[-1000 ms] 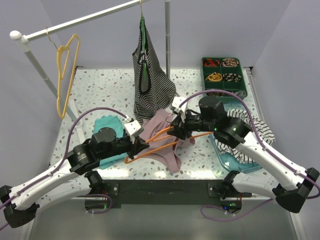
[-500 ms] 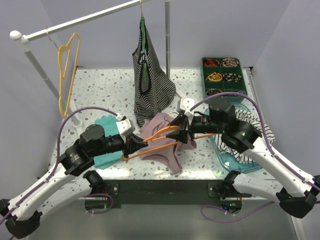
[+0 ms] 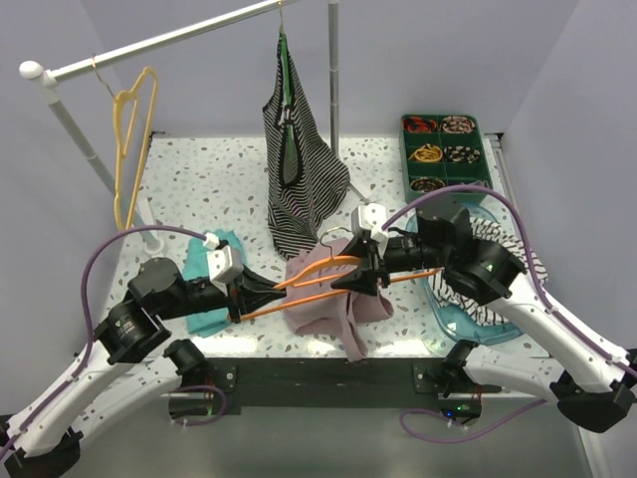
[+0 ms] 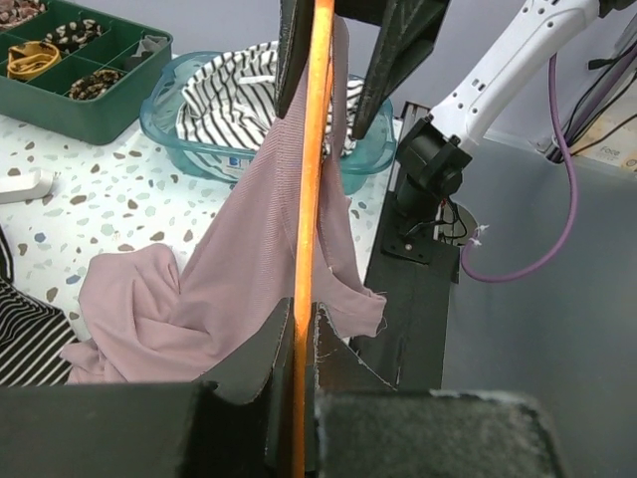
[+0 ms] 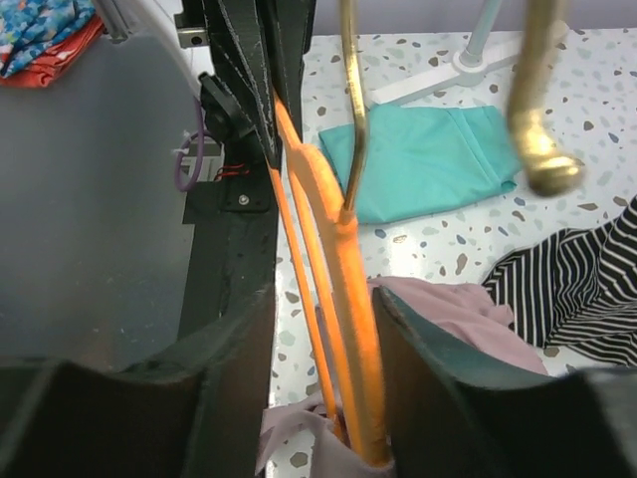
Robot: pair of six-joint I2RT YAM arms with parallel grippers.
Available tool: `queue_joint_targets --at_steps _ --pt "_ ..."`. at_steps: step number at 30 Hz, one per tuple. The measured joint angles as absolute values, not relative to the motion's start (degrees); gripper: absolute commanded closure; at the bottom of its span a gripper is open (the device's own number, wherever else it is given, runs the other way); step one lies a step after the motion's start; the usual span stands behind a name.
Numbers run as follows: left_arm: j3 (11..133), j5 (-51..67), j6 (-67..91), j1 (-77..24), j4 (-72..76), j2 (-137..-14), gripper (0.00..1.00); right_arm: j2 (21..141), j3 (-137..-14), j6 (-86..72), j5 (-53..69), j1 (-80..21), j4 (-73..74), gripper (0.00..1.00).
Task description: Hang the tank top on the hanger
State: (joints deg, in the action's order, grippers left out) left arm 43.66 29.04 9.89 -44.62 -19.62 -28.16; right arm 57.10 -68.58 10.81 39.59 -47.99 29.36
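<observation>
The orange hanger is held off the table, slanting up to the right, with its metal hook on top. My left gripper is shut on the hanger's left end; the left wrist view shows the bar pinched between its jaws. The mauve-pink tank top lies bunched partly on the table, with part of it drawn up to the hanger's middle. My right gripper straddles the hanger and the cloth there, jaws apart with a gap showing.
A black-and-white striped top on a green hanger and a yellow hanger hang from the rail. A teal cloth lies at the left. A green compartment tray and a teal basin stand at the right.
The hanger has been raised and drawn to the left by my left gripper. The tank top still lies partly on the table, with part of it drawn up to the hanger.
</observation>
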Motion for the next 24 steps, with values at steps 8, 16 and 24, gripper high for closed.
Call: queue_joint_targets --at_steps 8,16,24 --pt "43.7 28.1 10.0 -44.5 -20.6 -28.3 0.96 57.4 -68.6 10.4 39.2 -47.9 29.9 1.0" --pt "45.7 16.5 13.1 -44.1 -19.1 -34.4 0.13 56.2 -65.7 7.6 32.1 -48.1 29.8 1.0" --pt "50.4 9.5 13.8 -44.1 -17.3 -36.0 0.32 57.8 -61.9 4.0 18.9 -48.0 29.2 1.0"
